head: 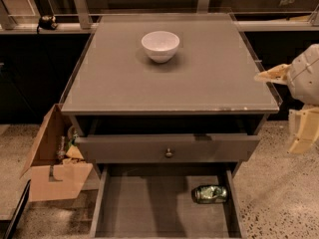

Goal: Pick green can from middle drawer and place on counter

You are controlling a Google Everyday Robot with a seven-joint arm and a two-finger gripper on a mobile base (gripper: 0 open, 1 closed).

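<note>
Our pincer (281, 108) hangs at 3 o'clock, just off the right edge of the worktop (199, 83), its two fingers spread wide with nothing between them. We see the green can (211, 193) lying on its side at 5 o'clock in the open middle drawer (149, 213), near the right wall. A white bowl (160, 46) stands on the worktop at 12 o'clock.

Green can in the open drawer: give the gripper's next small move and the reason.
Probably lower the gripper down and slightly left toward the green can. The gripper hangs off the counter's right edge, well above the can, with its fingers apart and empty. The can lies on its side at the right of the middle drawer.
</note>
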